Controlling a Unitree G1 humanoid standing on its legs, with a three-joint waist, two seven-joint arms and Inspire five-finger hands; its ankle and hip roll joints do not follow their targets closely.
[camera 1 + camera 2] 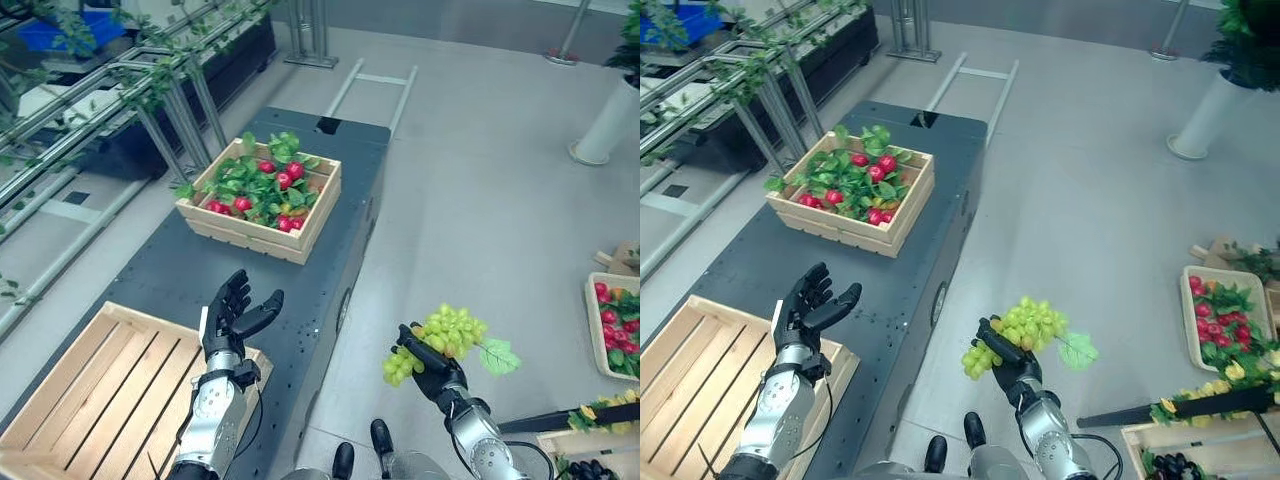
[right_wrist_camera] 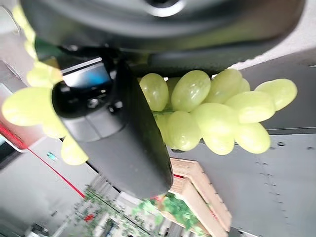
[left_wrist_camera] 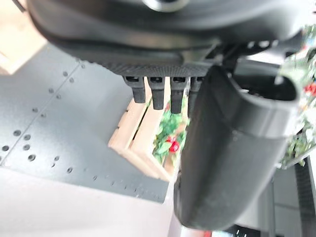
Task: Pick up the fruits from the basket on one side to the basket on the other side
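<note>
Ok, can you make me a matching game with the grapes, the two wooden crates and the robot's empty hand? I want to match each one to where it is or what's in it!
Things:
1. green grapes
2. far crate
3. near crate
4. left hand

Places or states:
A. open, held up over the dark table
B. nothing inside it
C. gripped in the right hand, out over the floor
D. full of green leaves and red fruit

Pairs: 1-C, 2-D, 3-B, 4-A
</note>
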